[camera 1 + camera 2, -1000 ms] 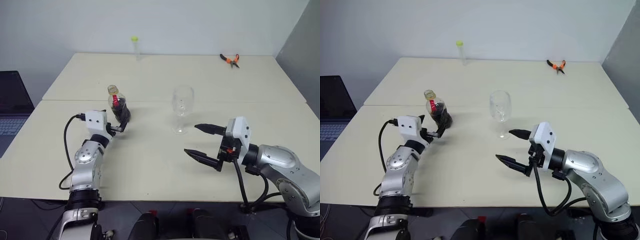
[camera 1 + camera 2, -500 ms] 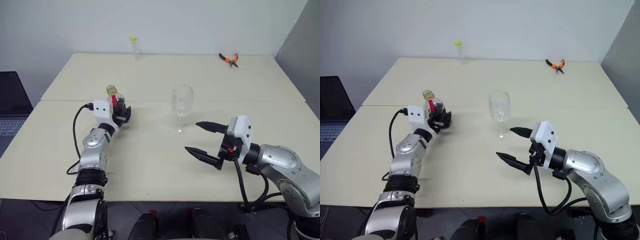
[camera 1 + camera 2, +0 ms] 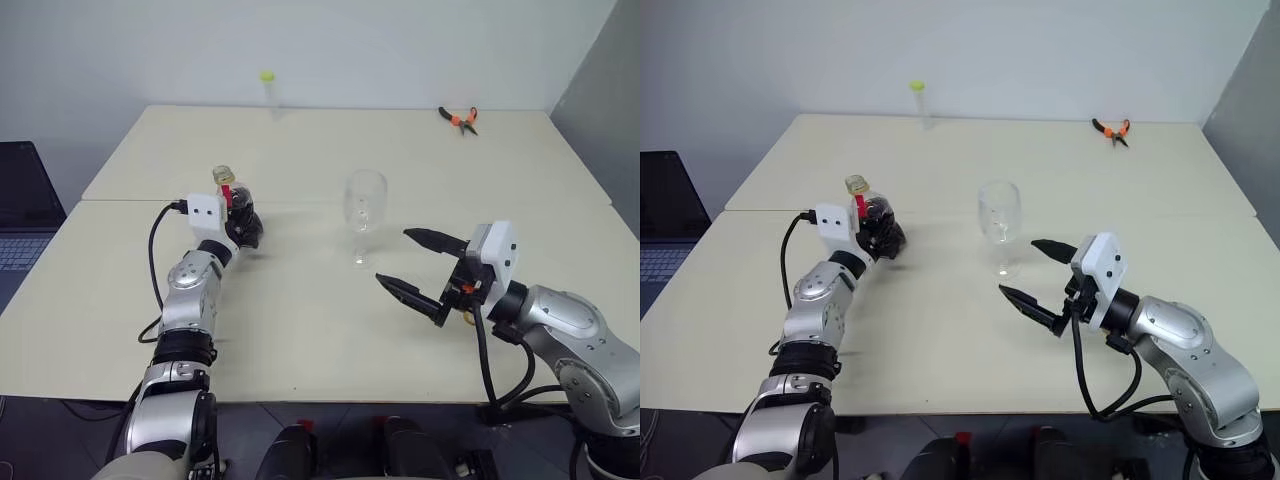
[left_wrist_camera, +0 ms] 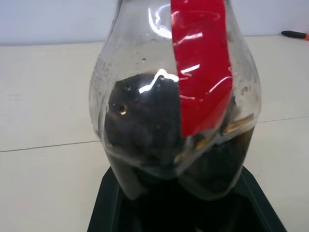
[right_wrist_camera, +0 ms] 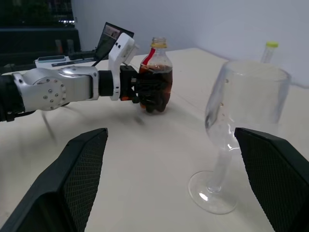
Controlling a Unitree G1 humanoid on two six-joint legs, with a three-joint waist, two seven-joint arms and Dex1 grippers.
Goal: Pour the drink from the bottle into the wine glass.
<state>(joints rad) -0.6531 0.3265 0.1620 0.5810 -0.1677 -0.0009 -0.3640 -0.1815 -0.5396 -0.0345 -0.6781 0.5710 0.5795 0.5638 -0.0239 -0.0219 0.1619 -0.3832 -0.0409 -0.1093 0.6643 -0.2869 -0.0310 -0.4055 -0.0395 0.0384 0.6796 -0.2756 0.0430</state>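
Left claw (image 3: 243, 228) closed round one bottle (image 3: 236, 208); one wine glass (image 3: 365, 215).

My left pincer grips; my right pincer waits, spread wide.

My left arm stretches forward over the bench's left half, wrist level, and my left pincer (image 3: 243, 226) has its black fingers clamped round the bottle (image 3: 238, 208), low on its body. My right arm is bent in from the bench's right near corner, forearm angled toward the middle, and my right pincer (image 3: 418, 267) hangs above the bench with both fingers far apart, holding nothing.
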